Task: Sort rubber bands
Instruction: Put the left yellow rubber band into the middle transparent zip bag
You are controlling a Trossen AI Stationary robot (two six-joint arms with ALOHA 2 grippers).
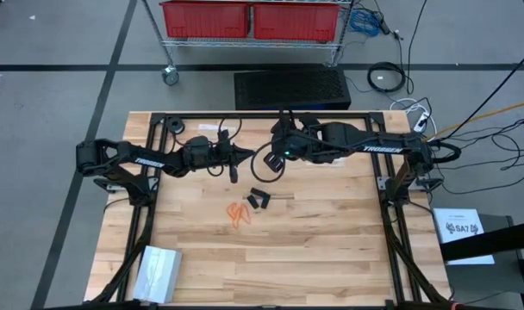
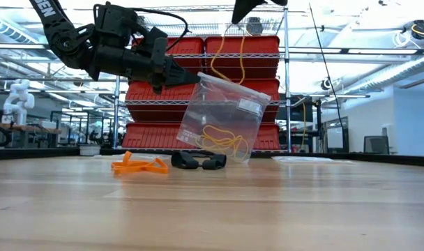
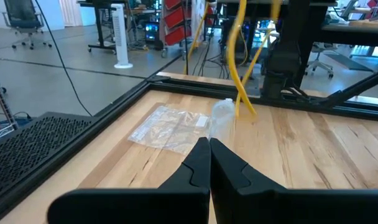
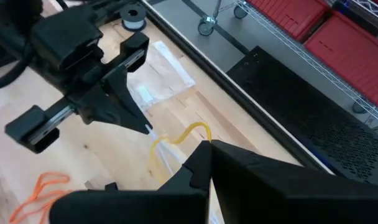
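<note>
My left gripper (image 2: pixel 195 78) is shut on a clear plastic bag (image 2: pixel 222 115) held up over the table's middle. Pale yellow rubber bands (image 2: pixel 222 141) lie in the bag's bottom. My right gripper (image 4: pixel 207 148), higher and just to the right, is shut on more yellow bands (image 2: pixel 229 43), which hang toward the bag's mouth. Orange bands (image 1: pixel 239 213) (image 2: pixel 139 165) and black bands (image 1: pixel 259 200) (image 2: pixel 198 162) lie in small heaps on the table, nearer than the grippers. Whether the bag's lower end touches the table is unclear. My left gripper pinches the bag's top edge at a corner (image 2: pixel 203 79) between both fingers, coming nearly level from the table's left. The bag hangs tilted below the fingertips. My right gripper pinches the yellow bands' upper loops (image 4: pixel 190 133) from above; they hang slack below it (image 3: pixel 244 68).
A second clear bag (image 3: pixel 167 127) lies flat near the table's far edge, with a tape roll (image 1: pixel 171 127) at the far left corner. A pale box sits at the near left corner. Red bins (image 1: pixel 249 17) stand beyond the far edge.
</note>
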